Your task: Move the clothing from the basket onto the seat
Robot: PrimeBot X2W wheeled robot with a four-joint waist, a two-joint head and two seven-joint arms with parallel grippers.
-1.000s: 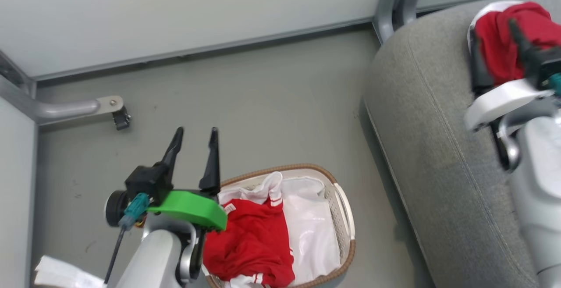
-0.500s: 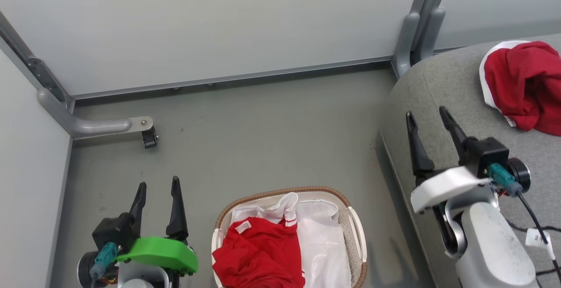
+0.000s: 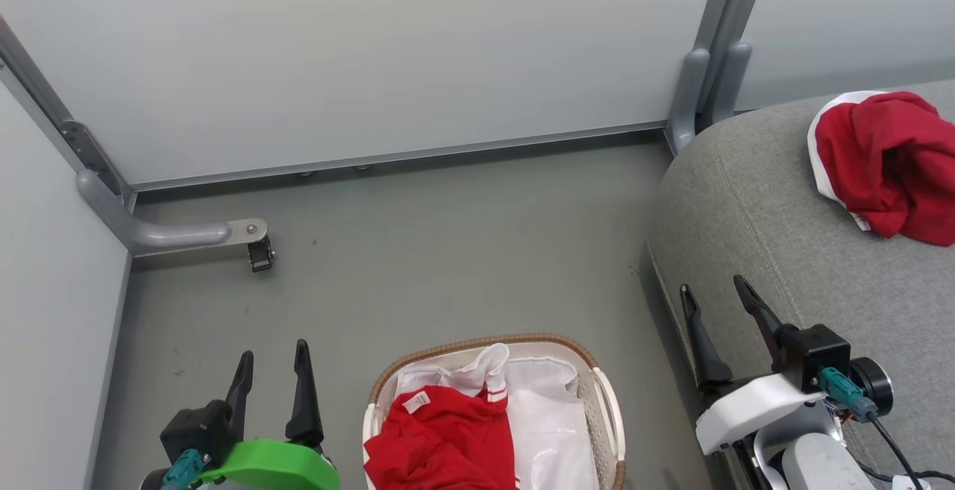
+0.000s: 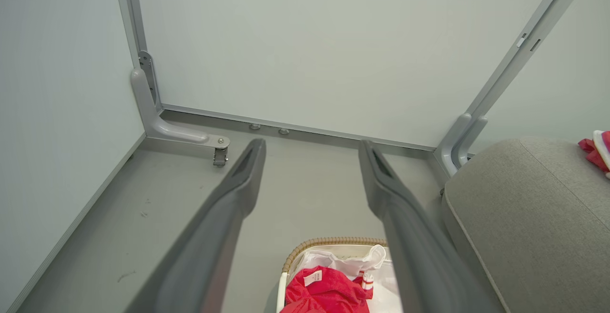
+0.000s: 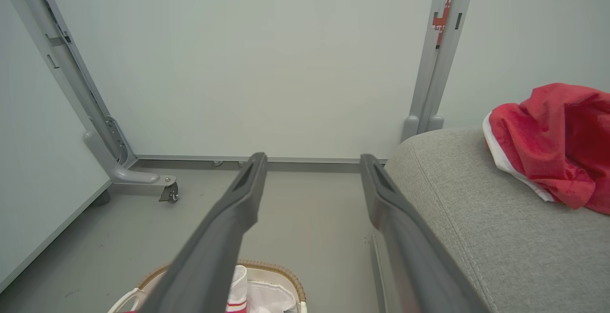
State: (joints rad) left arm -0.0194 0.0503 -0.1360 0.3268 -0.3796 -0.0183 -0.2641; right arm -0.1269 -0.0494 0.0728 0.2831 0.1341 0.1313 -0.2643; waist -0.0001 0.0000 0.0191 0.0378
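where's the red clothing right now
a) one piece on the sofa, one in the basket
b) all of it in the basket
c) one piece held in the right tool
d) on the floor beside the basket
a: the bunched red garment lies on the sofa, the labelled red garment is in the basket, and the left tool and right tool are open and hold nothing.

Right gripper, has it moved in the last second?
Yes. The right gripper has drawn back from the red garment on the grey sofa, toward its edge.

Red clothing [image 3: 440, 438] lies in basket [image 3: 589, 400] and on seat [image 3: 783, 236].
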